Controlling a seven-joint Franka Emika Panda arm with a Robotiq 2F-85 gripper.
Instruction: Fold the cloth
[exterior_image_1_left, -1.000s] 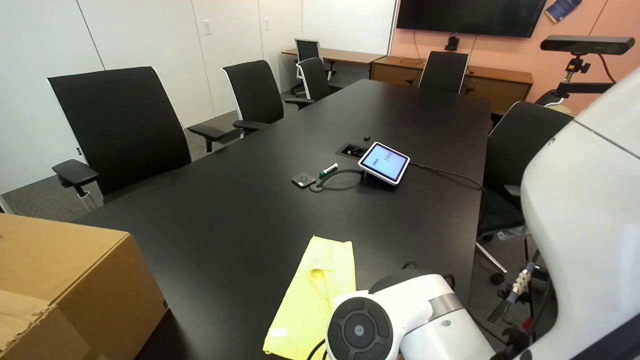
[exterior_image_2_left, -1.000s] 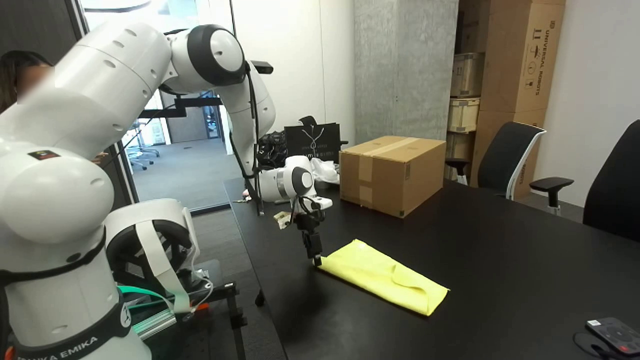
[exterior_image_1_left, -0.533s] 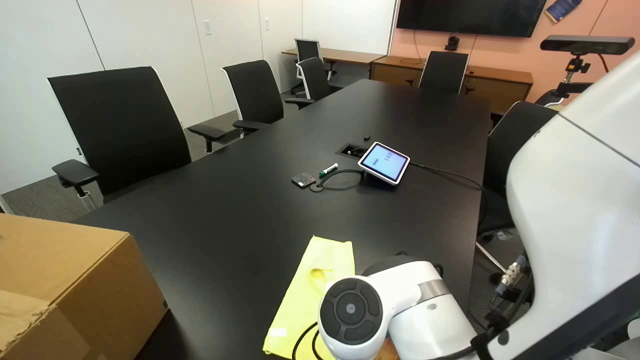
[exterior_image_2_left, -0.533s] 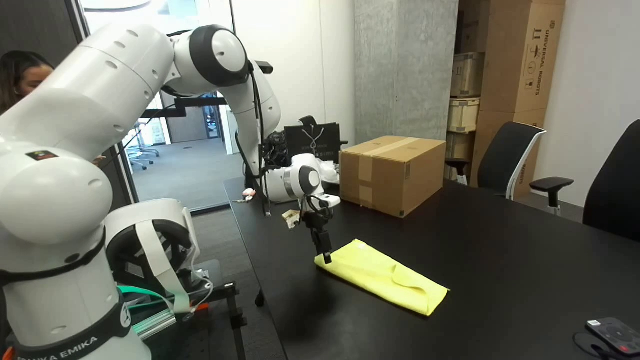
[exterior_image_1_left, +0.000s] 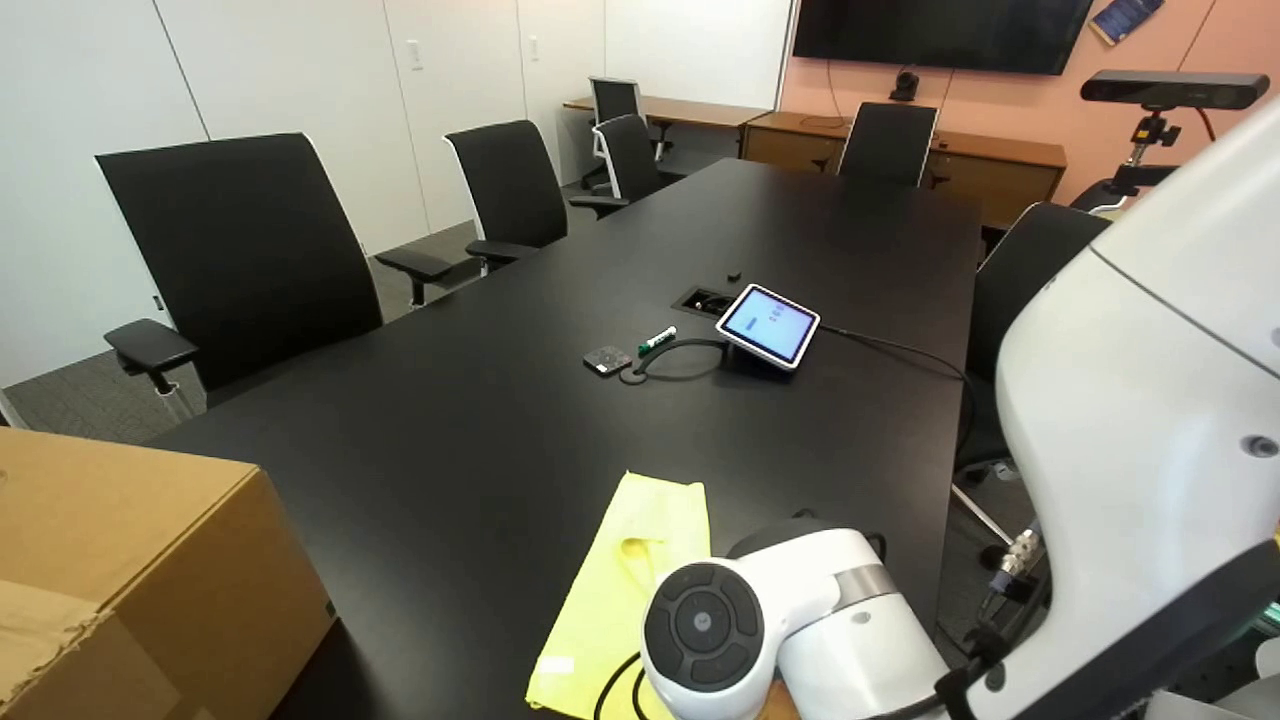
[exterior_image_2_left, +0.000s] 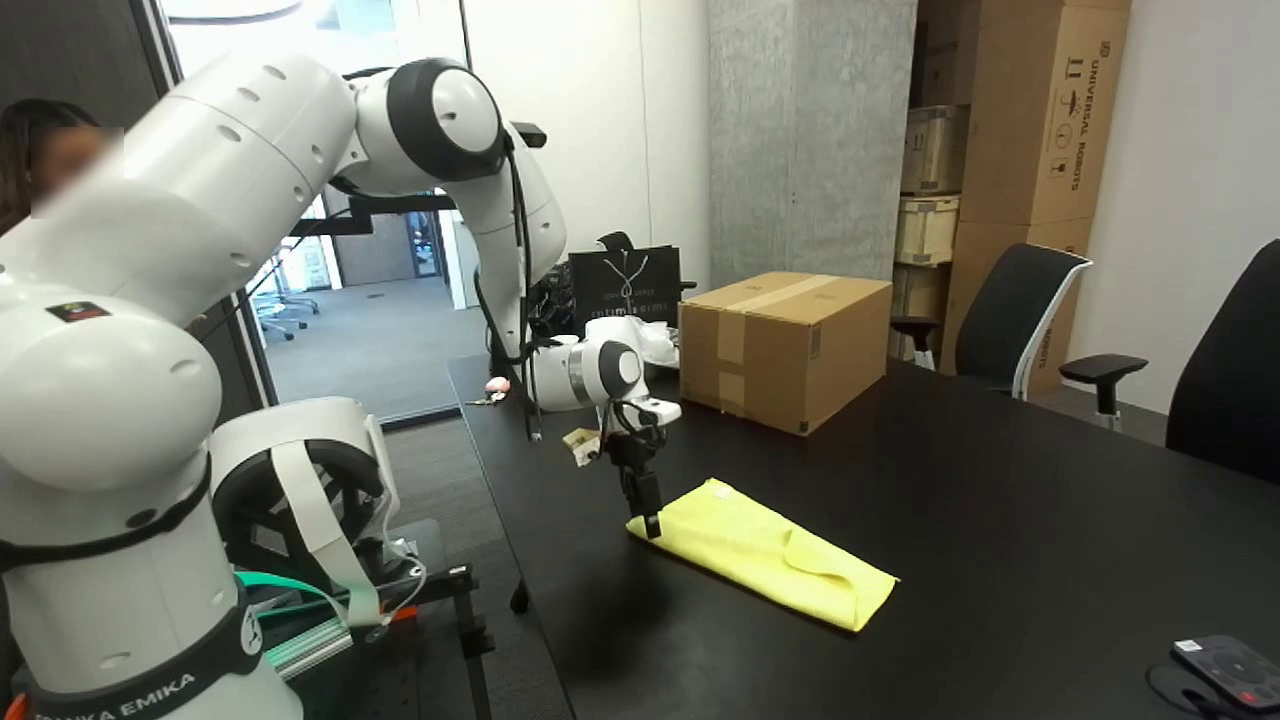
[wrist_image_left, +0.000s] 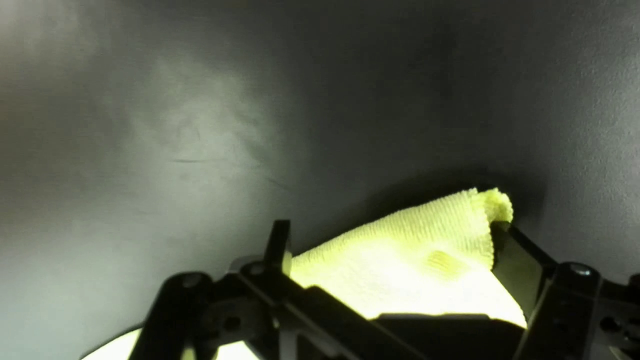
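Observation:
The pale yellow cloth lies on the dark table as a folded strip in both exterior views (exterior_image_1_left: 595, 620) (exterior_image_2_left: 750, 545), with a turned-over flap at its far end. My gripper (exterior_image_2_left: 652, 528) points down at the cloth's near corner. In an exterior view the arm's wrist hides the gripper and part of the cloth. In the wrist view my gripper (wrist_image_left: 392, 235) is open, its two fingers wide apart. A corner of the cloth (wrist_image_left: 380, 280) lies between them, its layered tip curling up beside the right finger. I cannot tell whether the fingers touch it.
A brown cardboard box (exterior_image_1_left: 200, 590) stands on the table, also in an exterior view (exterior_image_2_left: 765, 345). A tablet (exterior_image_1_left: 768, 326) with a cable, a marker (exterior_image_1_left: 658, 340) and a small black device (exterior_image_1_left: 607, 360) lie farther along. A black bag (exterior_image_2_left: 640, 280) stands behind the arm. Chairs (exterior_image_1_left: 240, 260) line the table.
My gripper has moved from beside the cloth's near corner to over it, then slightly down. The cloth lies in about the same place.

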